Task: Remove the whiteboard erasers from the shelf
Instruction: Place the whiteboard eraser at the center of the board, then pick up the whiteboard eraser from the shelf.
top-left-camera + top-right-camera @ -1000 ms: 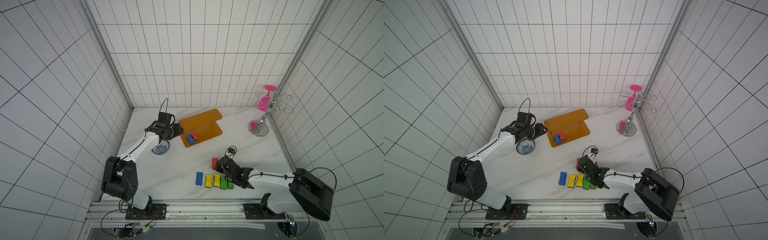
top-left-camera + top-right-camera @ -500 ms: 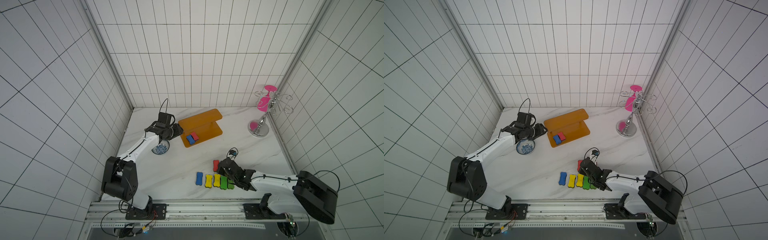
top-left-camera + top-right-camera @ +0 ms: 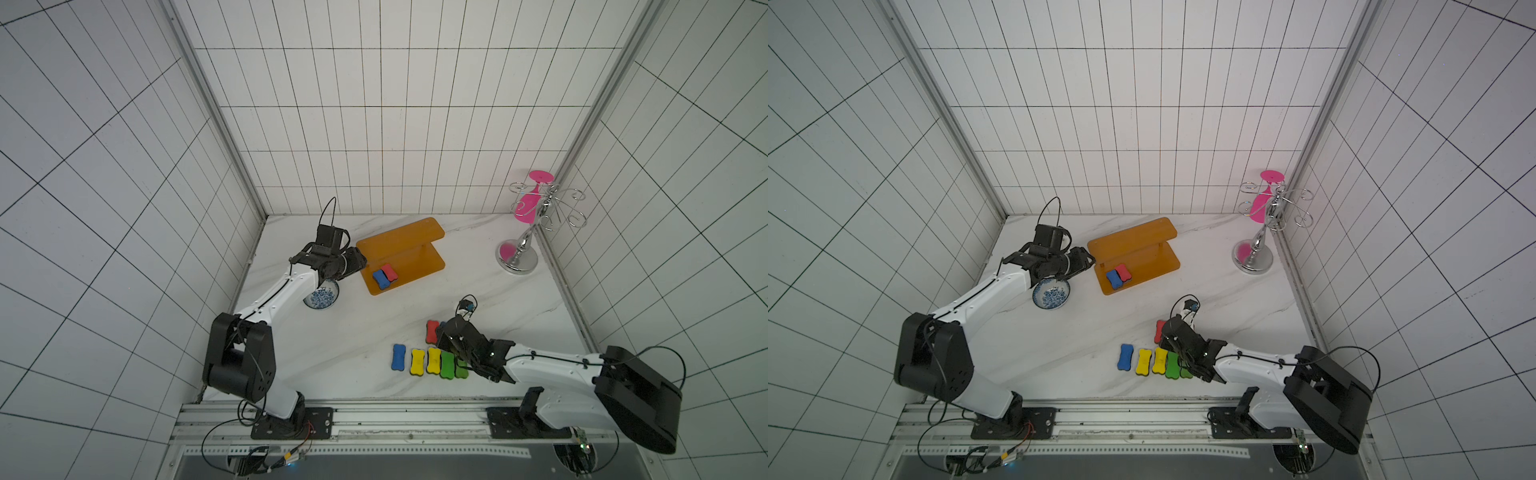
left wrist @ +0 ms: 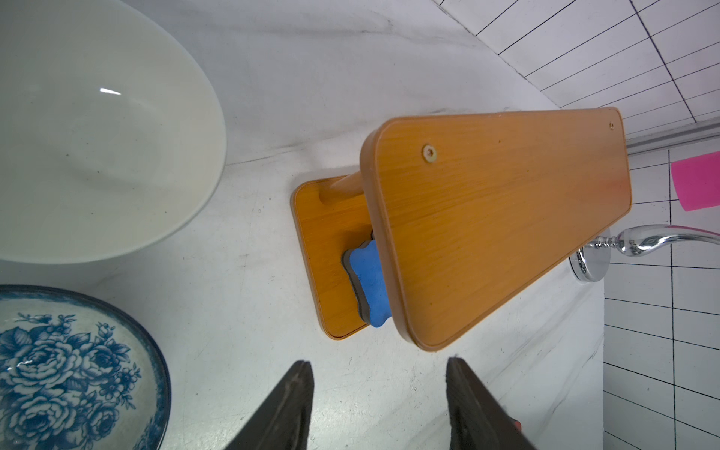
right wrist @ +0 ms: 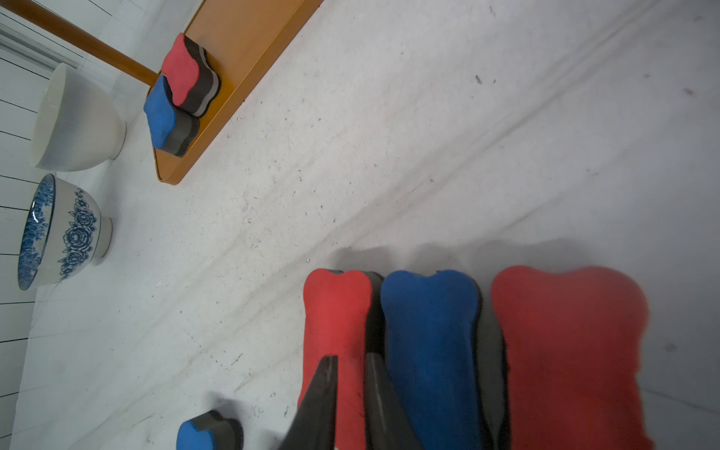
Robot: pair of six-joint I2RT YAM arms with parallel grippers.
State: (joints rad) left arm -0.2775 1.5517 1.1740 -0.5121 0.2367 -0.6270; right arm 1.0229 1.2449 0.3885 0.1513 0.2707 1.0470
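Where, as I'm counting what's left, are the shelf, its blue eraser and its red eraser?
shelf (image 3: 401, 240): a top view, upper board's middle.
blue eraser (image 3: 380, 279): a top view, foam top.
red eraser (image 3: 390, 272): a top view, foam top.

The shelf (image 4: 506, 218) is showing smooth, faintly glossy wood grain, its blue eraser (image 4: 368, 280) matt foam over felt. At two o'clock the rack (image 3: 521, 262) is gleaming like polished metal.

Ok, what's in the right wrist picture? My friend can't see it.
Up close, three erasers lie side by side: red, blue, red. The right gripper, fingers slightly apart, is over the first red. Farther off, the shelf holds a red and a blue eraser, near two bowls.
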